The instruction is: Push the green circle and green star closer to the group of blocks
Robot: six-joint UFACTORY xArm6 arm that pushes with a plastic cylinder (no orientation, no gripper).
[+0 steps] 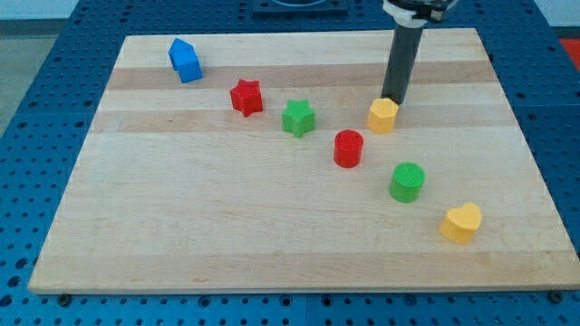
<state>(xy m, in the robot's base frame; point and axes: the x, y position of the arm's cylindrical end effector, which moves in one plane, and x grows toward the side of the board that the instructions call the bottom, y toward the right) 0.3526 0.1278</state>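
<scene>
The green circle (407, 181) lies right of the board's middle, below and right of the red circle (348, 148). The green star (297, 118) lies left of the red circle, next to the red star (246, 97). My tip (392, 98) stands at the view's upper right, right behind the yellow hexagon (382, 115) and seeming to touch its top edge. It is well above the green circle and right of the green star.
A blue triangle and a blue cube sit touching at the upper left. A yellow heart (461, 223) sits at the lower right, near the wooden board's (181, 226) right edge. Blue perforated table surrounds the board.
</scene>
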